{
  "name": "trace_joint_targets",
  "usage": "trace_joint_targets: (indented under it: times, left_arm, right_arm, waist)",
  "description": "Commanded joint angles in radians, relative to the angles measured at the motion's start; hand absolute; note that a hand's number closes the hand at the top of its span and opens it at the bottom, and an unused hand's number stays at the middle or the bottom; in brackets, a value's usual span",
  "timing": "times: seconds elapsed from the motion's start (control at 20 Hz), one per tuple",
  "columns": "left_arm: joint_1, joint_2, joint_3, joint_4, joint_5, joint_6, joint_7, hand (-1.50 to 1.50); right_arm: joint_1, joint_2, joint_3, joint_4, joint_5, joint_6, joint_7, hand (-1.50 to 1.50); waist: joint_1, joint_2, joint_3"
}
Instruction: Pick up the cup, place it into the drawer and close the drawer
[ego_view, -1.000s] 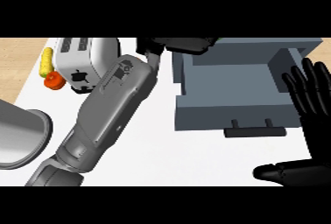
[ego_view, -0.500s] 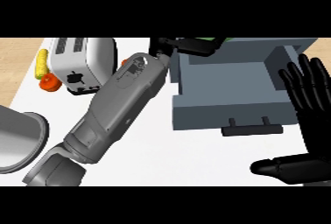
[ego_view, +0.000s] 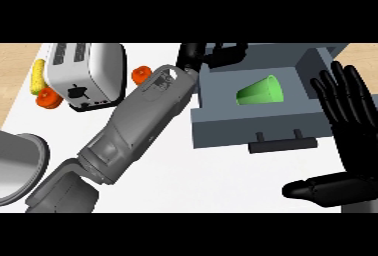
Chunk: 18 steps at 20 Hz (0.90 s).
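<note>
Fingers legible on one side only: toaster (ego_view: 81, 72) far left, left forearm (ego_view: 140, 130) crossing the counter, left hand (ego_view: 214, 54) at far-left corner of open drawer (ego_view: 251, 131), closure indiscernible, green cup (ego_view: 260, 91) lying inside, right hand (ego_view: 343, 185) straight, spread.

The green cup (ego_view: 261, 91) lies tipped inside the open grey drawer (ego_view: 251, 131).

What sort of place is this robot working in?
Probably a kitchen: a toaster stands on the white counter, a green cup lies in an open grey drawer, and a metal pot shows at the left edge.
</note>
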Motion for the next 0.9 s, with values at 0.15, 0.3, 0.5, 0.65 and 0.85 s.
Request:
trace_joint_targets:
  times: [0.15,0.3,0.5,0.65,0.85]
  left_arm:
    - [-0.036,0.0,-0.123,0.073,0.016,0.045,0.022,1.5]
    - [-0.064,0.0,-0.162,0.092,0.009,0.087,0.064,-1.5]
    - [-0.027,0.0,-0.17,0.058,0.057,0.059,0.005,-1.5]
    - [0.012,0.0,-0.152,-0.003,0.127,0.057,-0.044,-1.5]
    - [-0.007,0.0,-0.125,-0.028,0.18,0.027,-0.103,-1.5]
  right_arm:
    - [-0.026,0.013,0.028,-0.013,-0.002,-0.007,0.024,-1.5]
    - [-0.024,-0.01,0.006,-0.04,-0.021,0.001,0.044,-1.5]
    - [-0.013,0.02,0.018,-0.013,-0.027,0.005,-0.004,-1.5]
    - [-0.003,0.028,0.011,-0.02,-0.066,0.016,-0.006,-1.5]
    - [-0.006,0.011,-0.003,-0.033,-0.101,0.024,0.032,-1.5]
  waist:
    - [-0.025,0.007,0.0]
    - [-0.03,0.005,0.0]
    - [-0.02,0.007,0.0]
    - [-0.026,0.007,0.0]
    - [0.002,-0.001,-0.001]
